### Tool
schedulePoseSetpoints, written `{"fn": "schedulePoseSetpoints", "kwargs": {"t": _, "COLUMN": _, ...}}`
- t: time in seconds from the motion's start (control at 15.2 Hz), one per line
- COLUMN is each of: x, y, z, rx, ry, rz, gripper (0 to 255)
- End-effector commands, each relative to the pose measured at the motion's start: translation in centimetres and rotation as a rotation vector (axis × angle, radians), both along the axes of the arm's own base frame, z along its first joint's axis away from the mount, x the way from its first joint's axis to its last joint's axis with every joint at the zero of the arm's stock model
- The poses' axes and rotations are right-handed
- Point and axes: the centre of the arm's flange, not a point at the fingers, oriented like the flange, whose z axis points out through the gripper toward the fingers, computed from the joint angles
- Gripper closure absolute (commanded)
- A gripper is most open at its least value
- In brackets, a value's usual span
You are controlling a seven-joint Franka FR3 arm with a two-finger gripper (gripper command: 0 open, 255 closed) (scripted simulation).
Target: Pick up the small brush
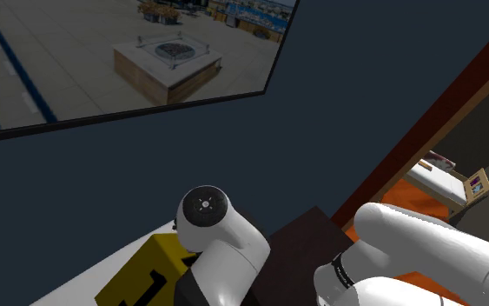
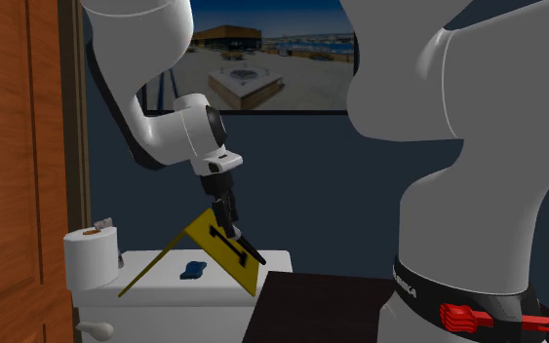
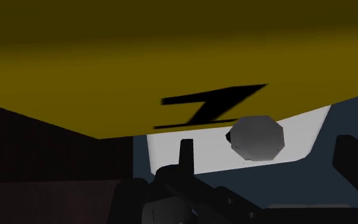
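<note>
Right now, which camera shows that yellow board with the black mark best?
The second exterior view: the yellow board stands nearly whole, tent-shaped, on the white tank. The shoulder view shows one corner of it beside the arm. The wrist view shows its yellow face and black mark close up.

The small blue thing (image 2: 194,269) on the white tank lid (image 2: 150,261) is too small to tell as a brush. In the shoulder view the arm (image 1: 225,248) covers most of the yellow board (image 1: 142,263), and the bottom edge cuts off its black mark (image 1: 153,285).
</note>
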Motion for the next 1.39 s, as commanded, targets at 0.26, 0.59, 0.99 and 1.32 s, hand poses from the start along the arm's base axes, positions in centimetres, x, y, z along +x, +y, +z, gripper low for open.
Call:
{"fn": "schedulePoseSetpoints", "kwargs": {"t": 0.26, "x": 0.0, "y": 0.1, "z": -1.0, "rx": 0.000, "ry": 0.000, "rz": -0.001, "gripper": 255}}
{"fn": "schedulePoseSetpoints", "kwargs": {"t": 0.59, "x": 0.0, "y": 0.1, "z": -1.0, "rx": 0.000, "ry": 0.000, "rz": -0.001, "gripper": 255}}
{"fn": "schedulePoseSetpoints", "kwargs": {"t": 0.99, "x": -0.1, "y": 0.1, "z": 1.2, "rx": 0.000, "ry": 0.000, "rz": -0.001, "gripper": 255}}
{"fn": "schedulePoseSetpoints", "kwargs": {"t": 1.32, "x": -0.1, "y": 0.1, "z": 3.9, "rx": 0.000, "ry": 0.000, "rz": -0.001, "gripper": 255}}
